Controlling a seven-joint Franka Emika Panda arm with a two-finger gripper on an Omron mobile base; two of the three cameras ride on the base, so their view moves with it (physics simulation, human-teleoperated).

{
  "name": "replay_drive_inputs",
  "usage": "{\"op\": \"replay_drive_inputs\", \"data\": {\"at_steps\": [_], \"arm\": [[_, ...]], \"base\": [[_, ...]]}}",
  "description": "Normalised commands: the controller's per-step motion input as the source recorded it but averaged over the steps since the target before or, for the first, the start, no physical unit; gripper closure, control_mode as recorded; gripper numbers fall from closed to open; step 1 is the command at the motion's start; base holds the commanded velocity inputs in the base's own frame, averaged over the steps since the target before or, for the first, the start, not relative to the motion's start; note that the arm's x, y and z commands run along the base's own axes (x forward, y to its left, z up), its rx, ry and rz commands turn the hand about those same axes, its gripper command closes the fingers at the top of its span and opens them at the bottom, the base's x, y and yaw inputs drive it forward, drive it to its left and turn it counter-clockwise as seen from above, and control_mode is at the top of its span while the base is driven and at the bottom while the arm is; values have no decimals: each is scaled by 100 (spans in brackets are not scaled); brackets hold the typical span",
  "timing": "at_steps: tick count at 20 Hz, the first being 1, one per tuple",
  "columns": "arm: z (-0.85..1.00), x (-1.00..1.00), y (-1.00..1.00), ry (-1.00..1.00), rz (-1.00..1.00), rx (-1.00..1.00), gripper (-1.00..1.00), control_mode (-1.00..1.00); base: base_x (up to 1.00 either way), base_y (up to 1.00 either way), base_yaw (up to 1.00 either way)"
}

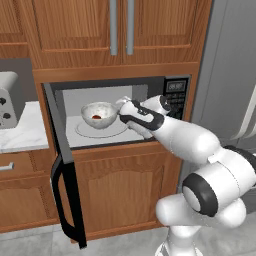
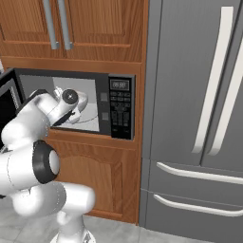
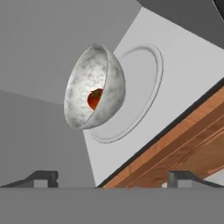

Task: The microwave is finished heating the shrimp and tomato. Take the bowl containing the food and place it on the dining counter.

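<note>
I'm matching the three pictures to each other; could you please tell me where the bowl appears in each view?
Left base view: bowl left of centre, on the turntable.
Right base view: only part of its side shows, left of centre, behind the gripper.
Hand view: bowl upper centre-left.
Shared landmark: the turntable.

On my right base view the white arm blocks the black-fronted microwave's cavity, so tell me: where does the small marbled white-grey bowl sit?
Observer: The small marbled white-grey bowl stands upright on the round grey turntable.
Operator: Anything in it?
Observer: A small red tomato lies inside; I cannot make out any shrimp.
Operator: Are the fingers on it?
Observer: No, the dark fingers stand open, short of the bowl.
</note>
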Motion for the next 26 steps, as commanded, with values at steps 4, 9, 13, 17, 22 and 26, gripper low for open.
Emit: {"op": "replay_drive_inputs", "data": {"at_steps": [4,9,13,17,22,26], "arm": [[-16,57,14,0,0,0,-100,-100],[-33,48,9,-1,0,0,-100,-100],[-32,48,9,-1,0,0,-100,-100],[-23,48,9,-1,0,0,-100,-100],[-16,43,11,0,0,0,-100,-100],[-12,42,19,0,0,0,-100,-100]], "base": [[0,0,0],[0,0,0],[0,0,0],[0,0,0],[0,0,0],[0,0,0]]}}
